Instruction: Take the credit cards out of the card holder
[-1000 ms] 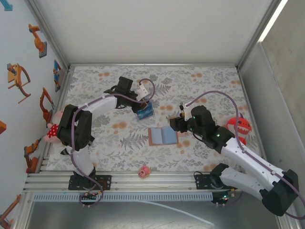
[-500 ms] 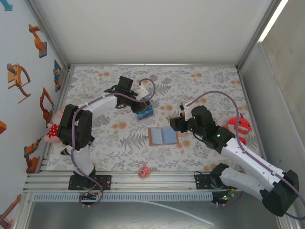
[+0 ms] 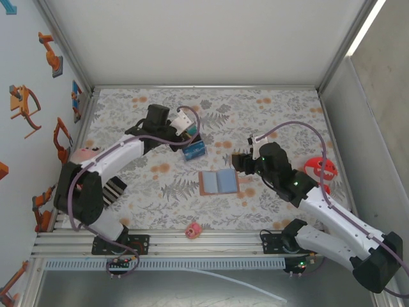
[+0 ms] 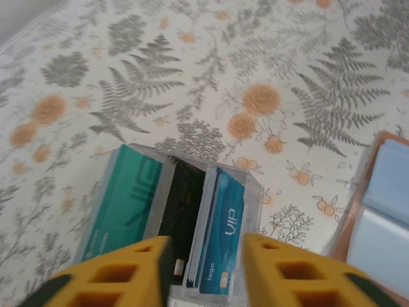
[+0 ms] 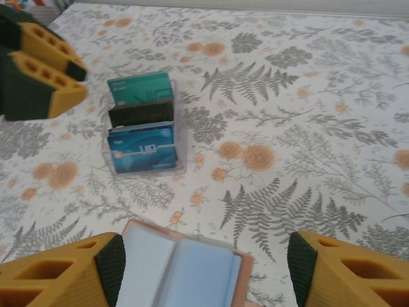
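Open card holder (image 3: 218,182) lies just beside right gripper (image 3: 238,165), seemingly untouched

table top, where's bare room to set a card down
Free: the far strip of mat behind the right gripper, and the near patch between card holder and pink toy. Crowded: the middle, where left gripper, the clear rack of credit cards and the card holder sit close.

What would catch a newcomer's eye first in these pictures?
Three credit cards, teal, dark and blue, stand upright in a clear rack near the middle of the mat, with the open left claw close by them. Nearer the front edge the brown card holder lies open, the open right claw by it.
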Robot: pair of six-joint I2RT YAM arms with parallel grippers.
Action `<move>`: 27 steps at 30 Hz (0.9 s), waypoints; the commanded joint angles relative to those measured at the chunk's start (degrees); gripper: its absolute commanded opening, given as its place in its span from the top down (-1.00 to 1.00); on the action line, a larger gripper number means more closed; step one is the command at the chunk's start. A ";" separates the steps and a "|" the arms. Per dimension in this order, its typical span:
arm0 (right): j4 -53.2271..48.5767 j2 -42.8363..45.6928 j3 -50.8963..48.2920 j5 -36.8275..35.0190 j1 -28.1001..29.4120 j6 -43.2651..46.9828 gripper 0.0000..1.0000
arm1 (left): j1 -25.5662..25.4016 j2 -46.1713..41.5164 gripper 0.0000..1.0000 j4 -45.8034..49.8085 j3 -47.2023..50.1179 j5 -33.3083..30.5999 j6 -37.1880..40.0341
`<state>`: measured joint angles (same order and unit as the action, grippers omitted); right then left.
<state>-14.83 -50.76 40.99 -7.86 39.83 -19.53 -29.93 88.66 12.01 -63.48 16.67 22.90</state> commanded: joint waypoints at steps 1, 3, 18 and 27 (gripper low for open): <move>-0.81 1.45 -0.38 -6.30 -0.02 -1.17 -0.36 | -0.08 -6.23 -0.04 -5.52 5.75 -7.38 -5.92; -0.81 1.99 -0.84 -9.21 -0.09 -1.69 -0.37 | -0.10 -10.33 -0.30 -8.00 9.68 -11.40 -7.96; 7.95 5.41 -10.80 -29.76 -4.90 2.95 -0.99 | 5.34 -33.07 -0.94 -23.99 35.46 -41.11 -21.25; 17.91 3.15 -16.19 -24.53 -16.18 10.09 -0.99 | 15.22 -32.65 -0.94 -31.16 41.37 -41.34 -24.49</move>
<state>-2.70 -46.48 25.39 -33.06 26.09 -12.67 -16.47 55.59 -13.82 -23.03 -23.49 0.32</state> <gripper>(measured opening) 0.991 0.970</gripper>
